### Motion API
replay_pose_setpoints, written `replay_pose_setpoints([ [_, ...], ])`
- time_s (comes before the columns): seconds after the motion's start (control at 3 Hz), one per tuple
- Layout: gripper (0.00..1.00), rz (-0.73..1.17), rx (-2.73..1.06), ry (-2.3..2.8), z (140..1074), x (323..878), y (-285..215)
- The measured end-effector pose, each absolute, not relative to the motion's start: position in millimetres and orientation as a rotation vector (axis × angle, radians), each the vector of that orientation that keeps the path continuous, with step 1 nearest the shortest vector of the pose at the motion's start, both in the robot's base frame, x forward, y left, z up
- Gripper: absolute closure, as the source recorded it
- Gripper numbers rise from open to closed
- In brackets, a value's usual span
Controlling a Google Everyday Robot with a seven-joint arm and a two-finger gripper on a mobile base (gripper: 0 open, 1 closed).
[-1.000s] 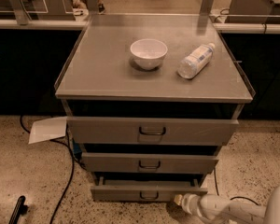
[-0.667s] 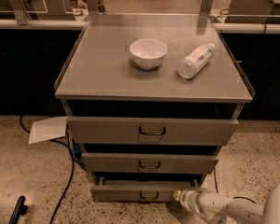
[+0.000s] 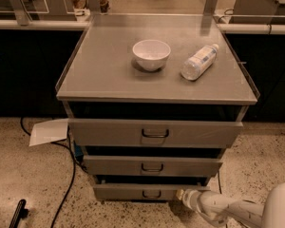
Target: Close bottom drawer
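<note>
The bottom drawer (image 3: 133, 192) is the lowest, slimmest grey front of the cabinet, with a small dark pull handle (image 3: 152, 194). It stands slightly out from the cabinet, with a dark gap above it. My gripper (image 3: 183, 194) is at the end of the white arm (image 3: 228, 209) that comes in from the lower right. It sits against the right part of the bottom drawer's front, just right of the handle.
Above are the middle drawer (image 3: 152, 166) and the top drawer (image 3: 154, 133), both sticking out. On the cabinet top stand a white bowl (image 3: 151, 54) and a lying plastic bottle (image 3: 198, 61). A black cable (image 3: 66, 184) and white paper (image 3: 48, 131) lie on the floor at left.
My gripper has moved a little forward against the bottom drawer's front. The drawer looks pushed in slightly.
</note>
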State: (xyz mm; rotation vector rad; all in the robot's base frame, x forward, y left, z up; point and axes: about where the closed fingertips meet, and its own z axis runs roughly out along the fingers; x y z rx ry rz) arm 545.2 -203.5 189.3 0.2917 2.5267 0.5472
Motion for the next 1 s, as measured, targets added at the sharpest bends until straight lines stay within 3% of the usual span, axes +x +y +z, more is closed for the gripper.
replay_pose_setpoints([
  [1.0, 1.00, 0.525, 0.359, 2.414, 201, 559, -207],
])
